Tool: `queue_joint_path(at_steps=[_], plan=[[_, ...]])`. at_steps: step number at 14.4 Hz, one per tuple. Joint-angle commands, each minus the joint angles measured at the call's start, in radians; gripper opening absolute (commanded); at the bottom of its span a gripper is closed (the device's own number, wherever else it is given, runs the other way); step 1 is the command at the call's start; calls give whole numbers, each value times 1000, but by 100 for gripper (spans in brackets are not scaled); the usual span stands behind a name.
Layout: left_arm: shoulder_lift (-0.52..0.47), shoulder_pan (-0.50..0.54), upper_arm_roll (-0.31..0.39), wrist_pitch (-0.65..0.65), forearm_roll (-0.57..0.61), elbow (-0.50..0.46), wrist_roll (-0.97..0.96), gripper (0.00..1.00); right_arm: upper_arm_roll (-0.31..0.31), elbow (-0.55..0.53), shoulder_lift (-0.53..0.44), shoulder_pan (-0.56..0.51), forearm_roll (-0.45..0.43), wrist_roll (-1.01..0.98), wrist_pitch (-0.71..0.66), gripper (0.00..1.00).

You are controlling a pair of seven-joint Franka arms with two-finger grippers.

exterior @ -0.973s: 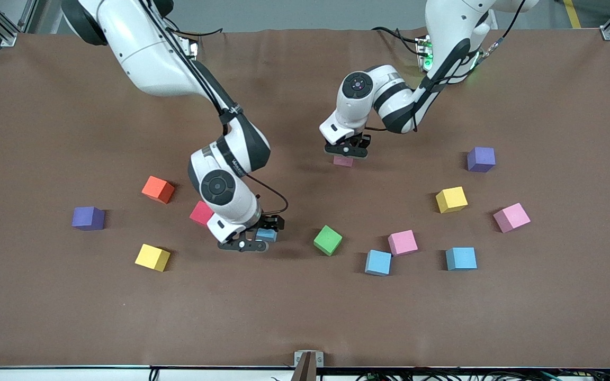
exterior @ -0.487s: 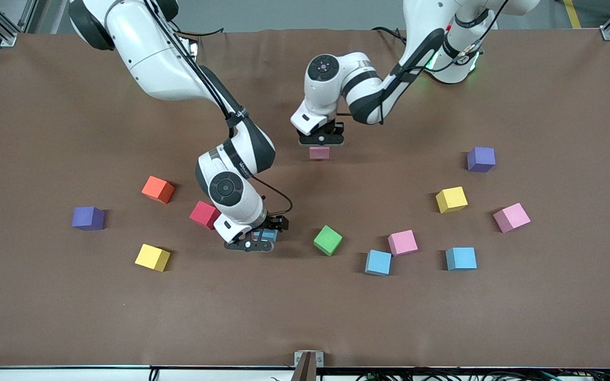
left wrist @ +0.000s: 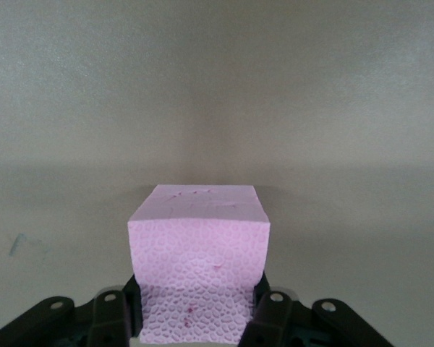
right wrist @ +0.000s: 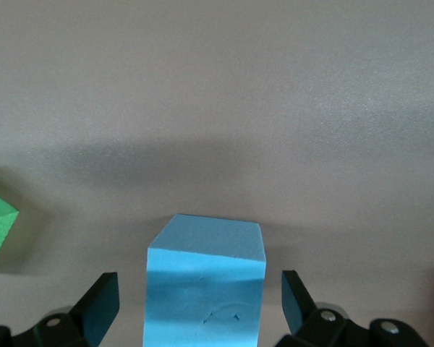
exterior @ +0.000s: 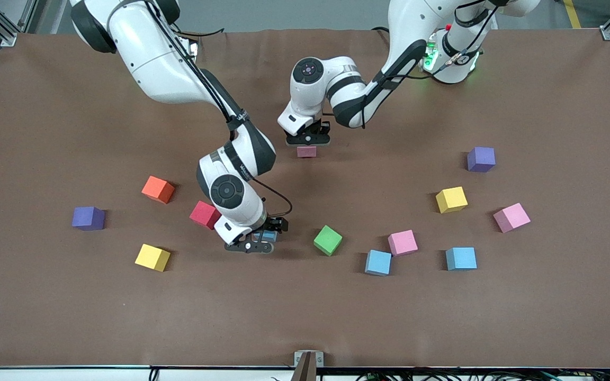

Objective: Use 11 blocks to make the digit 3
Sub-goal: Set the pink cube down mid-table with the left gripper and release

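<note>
Blocks lie scattered: the left claw (exterior: 307, 142) clamps a pink block (exterior: 306, 151), while the right claw (exterior: 254, 241) (fingers apart) straddles a light blue block (right wrist: 205, 285) on the bench (exterior: 72, 317).

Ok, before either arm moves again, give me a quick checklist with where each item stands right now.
1. Left claw shut on the pink block: ok.
2. Pink block sits square between its fingers: ok.
3. Right claw open around the light blue block: ok.
4. Gaps between that block and both fingers, no grip yet: ok.
5. Green block stands apart from the right claw: ok.
6. Any digit row begun: not ok, blocks lie scattered.
</note>
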Motion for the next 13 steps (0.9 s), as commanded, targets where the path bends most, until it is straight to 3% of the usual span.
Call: queue_joint_path(at_steps=[1, 3, 4, 5, 6, 8, 13], plan=[[26, -9, 5, -19, 57, 24, -25, 39, -2, 18, 12, -1, -4, -4, -7, 75], [40, -9, 5, -17, 88, 27, -25, 43, -2, 18, 12, -6, -2, -3, -5, 55], [41, -9, 5, -17, 102, 27, -26, 56, -2, 18, 12, -9, -1, -1, -5, 50], [41, -9, 5, -17, 111, 27, -25, 81, -2, 18, 12, -12, 1, -1, -5, 47], [40, -7, 5, -19, 119, 27, -23, 100, -2, 18, 11, -12, 7, 3, -7, 43], [29, -7, 5, -19, 133, 28, -25, 100, -2, 20, 2, -14, 10, 9, -13, 36], [-18, 55, 7, -73, 134, 88, -11, 100, -5, 20, -69, -35, 15, 158, -102, 31]])
